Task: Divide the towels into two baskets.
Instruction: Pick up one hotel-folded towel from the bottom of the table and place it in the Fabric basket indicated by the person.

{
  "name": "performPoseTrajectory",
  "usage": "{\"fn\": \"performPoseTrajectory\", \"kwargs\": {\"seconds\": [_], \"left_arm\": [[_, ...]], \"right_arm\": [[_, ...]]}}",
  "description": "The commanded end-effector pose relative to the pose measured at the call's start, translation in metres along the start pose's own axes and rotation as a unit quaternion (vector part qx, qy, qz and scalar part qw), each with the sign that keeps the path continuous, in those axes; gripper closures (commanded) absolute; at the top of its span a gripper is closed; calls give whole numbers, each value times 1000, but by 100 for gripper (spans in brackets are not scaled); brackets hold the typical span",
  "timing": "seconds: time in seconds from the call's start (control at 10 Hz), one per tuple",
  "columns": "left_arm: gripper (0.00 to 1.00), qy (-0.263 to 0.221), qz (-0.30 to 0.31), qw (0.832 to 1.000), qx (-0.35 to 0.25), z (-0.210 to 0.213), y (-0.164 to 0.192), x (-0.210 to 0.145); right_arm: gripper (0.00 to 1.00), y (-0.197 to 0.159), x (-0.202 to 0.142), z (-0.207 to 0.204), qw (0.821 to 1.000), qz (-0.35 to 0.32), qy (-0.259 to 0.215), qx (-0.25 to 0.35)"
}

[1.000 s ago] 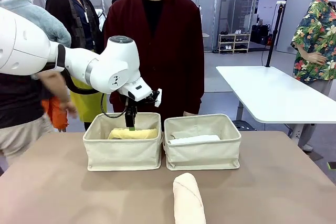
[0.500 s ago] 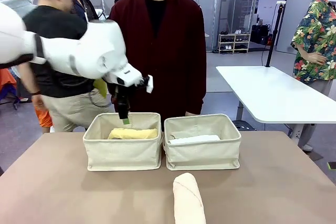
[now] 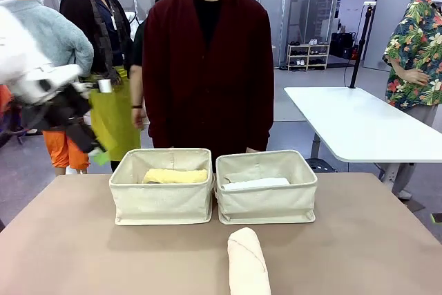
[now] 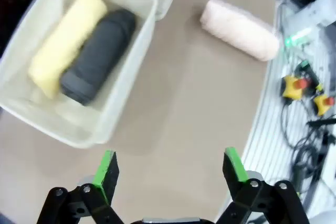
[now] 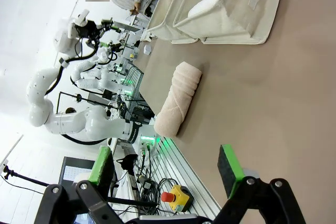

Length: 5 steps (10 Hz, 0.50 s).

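Hovering empty, left gripper (image 4: 170,163) spreads wide, dark grey towel (image 4: 100,56) beyond it. Right gripper (image 5: 165,162) gapes, cream towel (image 5: 178,98) ahead.

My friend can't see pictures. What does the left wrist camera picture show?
The robot's open left hand hovers over a brown table. Nearby, a cream basket holds a pale yellow towel and a dark grey towel side by side. A pinkish cream towel lies on the table outside the basket.
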State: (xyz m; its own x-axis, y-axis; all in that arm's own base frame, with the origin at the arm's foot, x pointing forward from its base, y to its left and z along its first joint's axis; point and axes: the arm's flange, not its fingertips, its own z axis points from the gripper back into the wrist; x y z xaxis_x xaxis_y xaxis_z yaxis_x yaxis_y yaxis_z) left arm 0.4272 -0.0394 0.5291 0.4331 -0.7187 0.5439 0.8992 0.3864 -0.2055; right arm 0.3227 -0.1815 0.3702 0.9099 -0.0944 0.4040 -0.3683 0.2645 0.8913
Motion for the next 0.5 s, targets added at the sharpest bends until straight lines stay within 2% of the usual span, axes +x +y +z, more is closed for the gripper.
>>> {"fn": "performPoseTrajectory", "kwargs": {"seconds": [0.0,0.2,0.4], "left_arm": [[0,-94,73,992,-38,18,-7,-77],[0,-192,183,963,-39,43,-7,-175],[0,-232,257,931,-114,48,4,-256]], "right_arm": [[0,4,-3,1,1000,3,7,2],[0,4,-3,1,1000,3,7,2],[0,4,-3,1,1000,3,7,2]]}}
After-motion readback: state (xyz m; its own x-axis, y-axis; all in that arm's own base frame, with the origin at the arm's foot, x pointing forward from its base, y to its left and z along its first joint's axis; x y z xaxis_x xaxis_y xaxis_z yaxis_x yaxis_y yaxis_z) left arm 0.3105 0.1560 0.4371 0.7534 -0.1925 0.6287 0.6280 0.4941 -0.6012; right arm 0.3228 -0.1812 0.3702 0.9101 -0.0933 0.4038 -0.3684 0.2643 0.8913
